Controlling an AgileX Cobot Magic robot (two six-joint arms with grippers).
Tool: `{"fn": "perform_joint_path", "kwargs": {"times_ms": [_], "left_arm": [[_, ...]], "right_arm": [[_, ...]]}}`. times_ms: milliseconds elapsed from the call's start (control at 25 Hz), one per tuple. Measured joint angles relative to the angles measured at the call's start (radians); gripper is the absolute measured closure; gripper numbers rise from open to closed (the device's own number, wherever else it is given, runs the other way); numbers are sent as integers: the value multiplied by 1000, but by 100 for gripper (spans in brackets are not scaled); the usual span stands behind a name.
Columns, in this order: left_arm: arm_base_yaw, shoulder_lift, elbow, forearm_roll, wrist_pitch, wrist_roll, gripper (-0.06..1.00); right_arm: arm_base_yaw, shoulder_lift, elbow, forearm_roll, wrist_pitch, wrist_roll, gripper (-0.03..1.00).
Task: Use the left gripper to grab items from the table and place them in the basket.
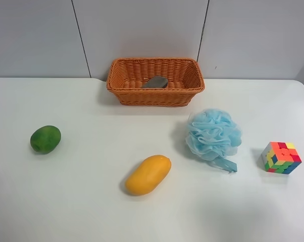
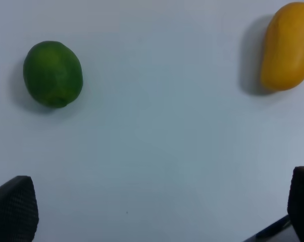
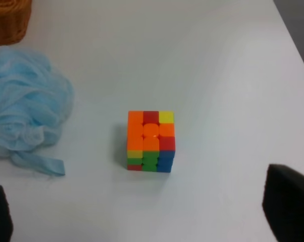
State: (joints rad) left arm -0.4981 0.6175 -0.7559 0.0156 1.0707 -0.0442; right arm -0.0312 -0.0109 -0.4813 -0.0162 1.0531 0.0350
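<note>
The orange-brown wicker basket [image 1: 155, 95] stands at the back of the white table [image 1: 91, 201], with the grey-topped eraser block [image 1: 155, 82] lying inside it. The green mango [image 1: 45, 138] [image 2: 53, 73], yellow mango [image 1: 148, 174] [image 2: 287, 46], blue mesh pouf [image 1: 213, 134] [image 3: 23, 111] and multicoloured cube [image 1: 281, 157] [image 3: 150, 141] lie on the table. My left gripper [image 2: 157, 217] is open and empty above bare table, apart from both mangoes. My right gripper [image 3: 142, 212] is open and empty, the cube well beyond and below it. Neither arm shows in the exterior high view.
A grey panelled wall [image 1: 142, 30] rises behind the table's far edge. The table's edge [image 3: 293, 40] runs well away from the cube in the right wrist view. A corner of the basket [image 3: 8, 20] shows beyond the pouf there.
</note>
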Motion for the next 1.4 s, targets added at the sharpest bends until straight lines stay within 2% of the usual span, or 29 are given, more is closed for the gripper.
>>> {"fn": "perform_joint_path", "kwargs": {"times_ms": [280, 480, 600, 800, 960, 1400], "left_arm": [[179, -196, 147, -16, 1, 14, -5], [327, -323, 223, -34, -8, 115, -5], [396, -406, 241, -62, -7, 160, -5], [491, -550, 241, -73, -7, 177, -5], [532, -619, 241, -79, -6, 185, -5], [535, -619, 241, -87, -6, 194, -5]], "right_arm": [[0, 0, 0, 0, 0, 0, -3], [0, 0, 0, 0, 0, 0, -3], [0, 0, 0, 0, 0, 0, -3], [0, 0, 0, 0, 0, 0, -3], [0, 0, 0, 0, 0, 0, -3], [0, 0, 0, 0, 0, 0, -3]]}}
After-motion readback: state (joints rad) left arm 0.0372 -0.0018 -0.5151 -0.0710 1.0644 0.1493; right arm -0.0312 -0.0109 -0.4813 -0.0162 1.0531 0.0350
